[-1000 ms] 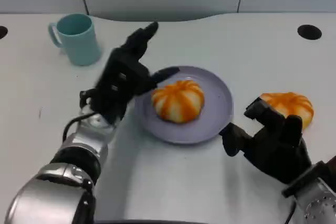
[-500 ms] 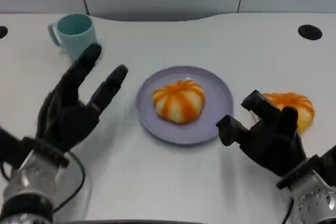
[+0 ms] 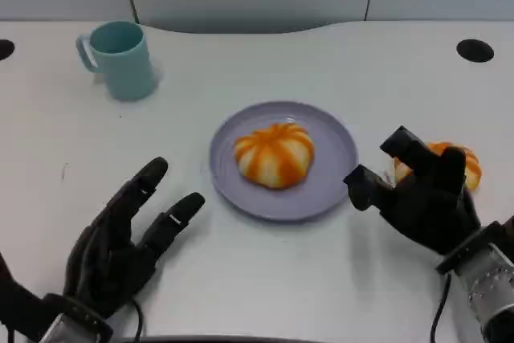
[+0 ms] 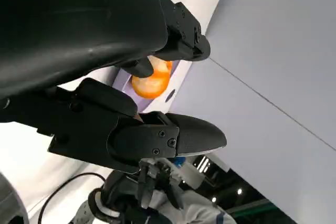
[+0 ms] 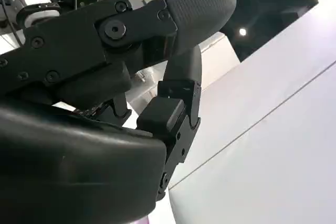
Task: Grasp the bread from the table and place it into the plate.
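An orange-and-white striped bread (image 3: 273, 154) lies in the middle of the lilac plate (image 3: 333, 146); the left wrist view catches it as an orange bread (image 4: 152, 80) past the fingers. A second striped bread (image 3: 458, 162) sits on the table right of the plate. My right hand (image 3: 422, 198) hovers just in front of that bread, fingers mostly closed, hiding its near side and holding nothing. My left hand (image 3: 120, 251) is low at the front left, fingers apart and empty, well clear of the plate.
A teal mug (image 3: 120, 58) stands at the back left. Two dark round holes (image 3: 474, 50) mark the table's far corners. White table surface lies between my left hand and the plate.
My left hand has drawn back from the plate's left rim to the front left, leaving the bread in the plate. My right hand has edged toward the second bread.
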You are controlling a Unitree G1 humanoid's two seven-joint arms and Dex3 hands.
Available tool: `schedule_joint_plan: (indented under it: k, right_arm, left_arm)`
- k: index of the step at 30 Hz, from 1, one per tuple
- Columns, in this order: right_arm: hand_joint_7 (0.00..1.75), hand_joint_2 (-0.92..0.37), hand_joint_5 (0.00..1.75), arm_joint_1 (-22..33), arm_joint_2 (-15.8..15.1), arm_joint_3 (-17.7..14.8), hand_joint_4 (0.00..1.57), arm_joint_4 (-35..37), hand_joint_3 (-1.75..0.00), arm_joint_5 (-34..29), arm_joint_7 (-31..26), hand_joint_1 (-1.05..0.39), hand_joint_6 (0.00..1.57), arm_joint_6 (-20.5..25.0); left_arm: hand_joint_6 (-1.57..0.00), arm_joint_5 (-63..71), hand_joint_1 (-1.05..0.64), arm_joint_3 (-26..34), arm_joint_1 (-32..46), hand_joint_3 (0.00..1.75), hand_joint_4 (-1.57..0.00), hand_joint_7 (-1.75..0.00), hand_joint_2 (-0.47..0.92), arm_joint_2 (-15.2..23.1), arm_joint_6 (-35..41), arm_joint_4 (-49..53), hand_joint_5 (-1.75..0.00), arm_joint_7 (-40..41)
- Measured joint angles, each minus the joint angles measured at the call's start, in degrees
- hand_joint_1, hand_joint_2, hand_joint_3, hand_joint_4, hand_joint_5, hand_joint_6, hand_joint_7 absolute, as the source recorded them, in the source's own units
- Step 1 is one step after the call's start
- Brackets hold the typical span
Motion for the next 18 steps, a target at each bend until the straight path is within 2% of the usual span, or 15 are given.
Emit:
schedule_joint_plan:
  k: [4,9,13,18]
  right_arm:
    - [0.78,-0.92,1.47,-1.0,-0.2,-0.4,0.86,1.4,-0.14,-0.3,0.6,-0.74,0.89,-1.1]
    - [0.74,-0.92,1.49,-4.6,-1.6,-2.5,0.88,9.6,-0.13,-0.9,3.1,-0.76,0.91,-4.5]
    - [0.66,-0.92,1.44,-6.0,-1.8,-3.8,0.89,11.5,-0.12,-1.7,3.0,-0.75,0.94,-5.5]
    - [0.65,-0.92,1.41,-6.0,-1.7,-4.6,0.87,11.8,-0.13,-2.0,4.0,-0.72,0.93,-6.3]
  left_arm:
    - [-0.45,0.1,-0.79,0.0,-0.4,0.35,-0.22,-0.09,0.92,0.0,-0.8,0.8,-0.76,0.2]
    - [-0.45,0.4,-0.77,0.3,-3.5,0.36,-0.22,-0.08,0.92,0.1,-1.0,5.0,-0.76,1.8]
    - [-0.47,0.4,-0.77,0.4,-5.8,0.36,-0.24,-0.08,0.92,0.4,-1.1,7.2,-0.78,1.9]
    - [-0.49,0.4,-0.76,1.0,-6.2,0.34,-0.23,-0.07,0.92,1.0,-1.0,7.8,-0.80,1.9]
